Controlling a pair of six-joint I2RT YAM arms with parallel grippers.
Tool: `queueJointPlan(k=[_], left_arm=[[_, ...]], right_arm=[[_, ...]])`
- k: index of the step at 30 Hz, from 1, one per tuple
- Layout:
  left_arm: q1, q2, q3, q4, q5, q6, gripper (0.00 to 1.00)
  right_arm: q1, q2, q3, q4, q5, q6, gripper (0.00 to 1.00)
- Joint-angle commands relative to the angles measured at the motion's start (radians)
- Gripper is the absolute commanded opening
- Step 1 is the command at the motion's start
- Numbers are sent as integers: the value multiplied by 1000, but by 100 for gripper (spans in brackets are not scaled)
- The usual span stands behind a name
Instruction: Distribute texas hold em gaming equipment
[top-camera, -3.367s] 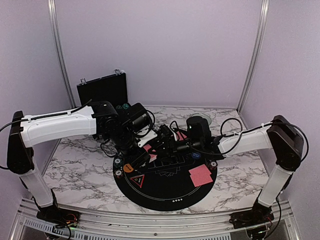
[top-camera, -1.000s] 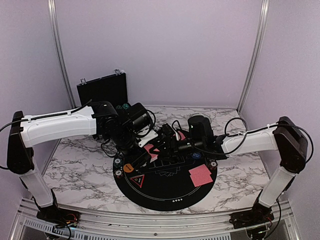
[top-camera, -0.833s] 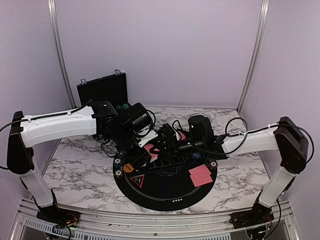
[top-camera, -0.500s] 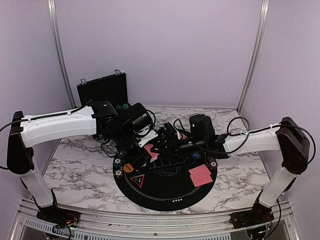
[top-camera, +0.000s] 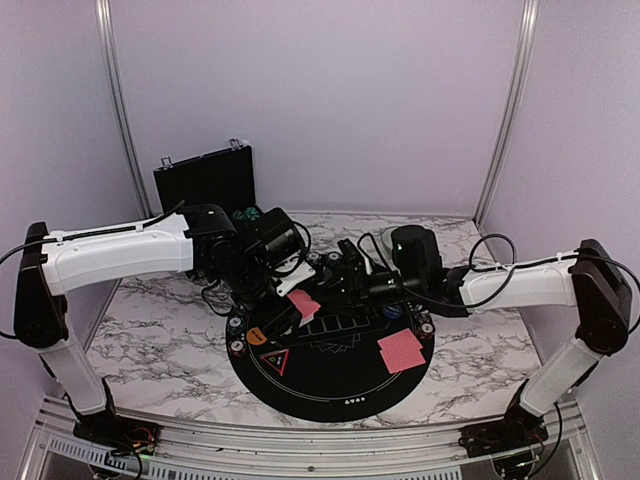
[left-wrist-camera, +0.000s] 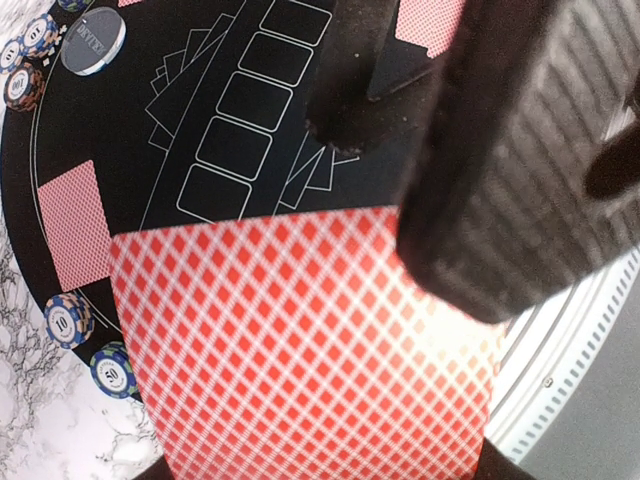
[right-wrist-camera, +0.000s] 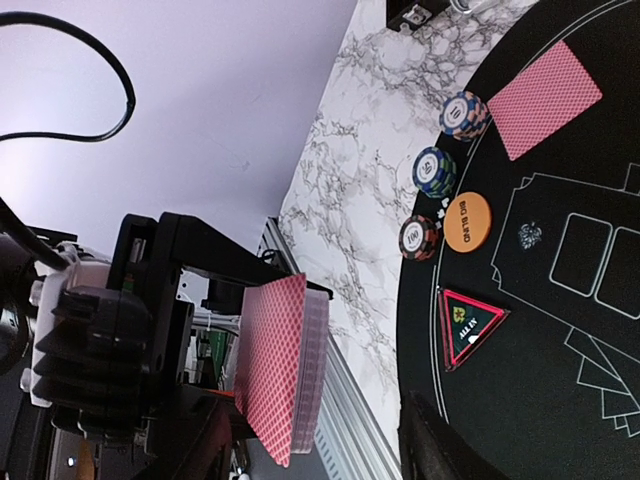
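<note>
Pulled back rightward in the last second: your right gripper (top-camera: 338, 274), now clear of the deck. Your left arm is unchanged.

- Left gripper (top-camera: 297, 302) is clamped on the pinkish-red deck (right-wrist-camera: 278, 370), held above the round black mat (top-camera: 330, 385).
- Left seat: chip stacks (right-wrist-camera: 436, 171), orange button (right-wrist-camera: 468, 221), left card (right-wrist-camera: 545, 98) face down.
- Printed card outlines (left-wrist-camera: 235, 150) are bare.
- Right gripper: no card seen in it; can't tell how far the jaws stand apart.
- Right seat: blue button (top-camera: 392, 311), right card (top-camera: 401, 350).

Dealing looks barely begun.
</note>
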Motion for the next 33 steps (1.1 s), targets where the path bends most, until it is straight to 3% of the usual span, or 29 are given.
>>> queueJointPlan(k=[1,21,33], left_arm=[[-1,-30,-9,28,-1,5,49],[7,-27,-16,31,-9,4,49],[9,-27,-18,35,-3,5,49]], right_arm=[[-7,-41,-7,-4,3,5,52],[25,-40,-4,26,-17,39,24],[32,-35,5,6,-10,31,19]])
